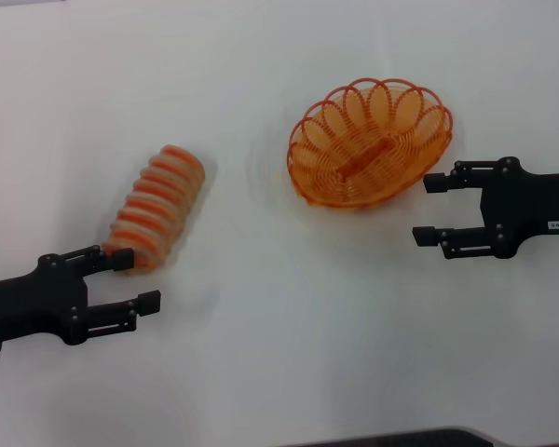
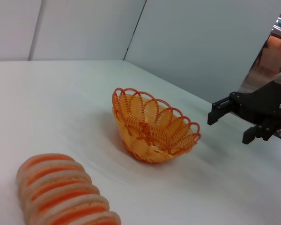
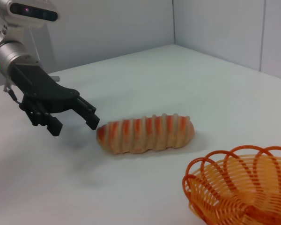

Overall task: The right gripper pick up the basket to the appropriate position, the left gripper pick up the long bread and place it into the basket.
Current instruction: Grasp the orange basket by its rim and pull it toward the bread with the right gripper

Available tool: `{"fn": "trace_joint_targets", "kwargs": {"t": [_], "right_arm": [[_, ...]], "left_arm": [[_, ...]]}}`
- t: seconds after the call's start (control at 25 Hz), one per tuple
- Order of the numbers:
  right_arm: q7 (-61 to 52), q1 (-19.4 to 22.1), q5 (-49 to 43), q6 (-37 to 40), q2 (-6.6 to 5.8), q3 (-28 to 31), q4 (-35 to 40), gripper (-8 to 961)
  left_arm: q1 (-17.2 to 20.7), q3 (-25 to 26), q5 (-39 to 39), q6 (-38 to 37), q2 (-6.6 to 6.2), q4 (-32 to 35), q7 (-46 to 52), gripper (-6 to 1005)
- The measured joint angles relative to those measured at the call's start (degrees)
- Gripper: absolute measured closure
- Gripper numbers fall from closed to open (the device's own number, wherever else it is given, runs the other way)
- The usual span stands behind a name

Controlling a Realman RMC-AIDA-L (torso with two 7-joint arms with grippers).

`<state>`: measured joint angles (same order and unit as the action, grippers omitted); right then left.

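Note:
The long bread [image 1: 154,209], tan with orange ridges, lies on the white table at the left; it also shows in the left wrist view [image 2: 61,194] and the right wrist view [image 3: 145,133]. My left gripper [image 1: 135,279] is open at the loaf's near end, its upper finger close against that end; the right wrist view shows the left gripper [image 3: 75,125] empty. The orange wire basket [image 1: 368,144] sits empty at the right, seen too in the left wrist view [image 2: 152,126] and the right wrist view [image 3: 243,187]. My right gripper [image 1: 427,209] is open just right of the basket's rim, a small gap apart; it also shows in the left wrist view [image 2: 229,127].
The white table [image 1: 279,326] is bare between the loaf and the basket. Grey walls stand behind it in the wrist views. A dark edge [image 1: 401,438] shows at the table's front.

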<state>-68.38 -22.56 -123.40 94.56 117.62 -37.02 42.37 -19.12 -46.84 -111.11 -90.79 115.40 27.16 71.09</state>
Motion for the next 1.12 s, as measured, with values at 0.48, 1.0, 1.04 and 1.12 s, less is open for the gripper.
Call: {"fn": "trace_joint_targets", "kwargs": {"t": [0.48,1.0,1.04,1.12], "right_arm": [[0.01,-0.42,0.01,-0.97,0.33,-0.12,-0.18,174],[-2.00,-1.88,2.91,-1.01,1.26,8.66,-0.71,176],[-3.71,-2.10,4.10,-1.03,1.26,9.46,-0.74,176],[-8.42,-2.73,6.10,-1.58,0.88,10.20,-0.73,177]], "left_arm": [[0.14,0.00,0.02,0.00,0.00,0.00,0.01,188],[0.23,5.13,0.46,-1.24,0.51,-0.04,-0.45,189],[0.23,5.95,0.47,-1.44,0.75,-0.04,-0.49,189],[0.18,7.19,0.50,-1.67,1.09,-0.04,-0.51,189]]}}
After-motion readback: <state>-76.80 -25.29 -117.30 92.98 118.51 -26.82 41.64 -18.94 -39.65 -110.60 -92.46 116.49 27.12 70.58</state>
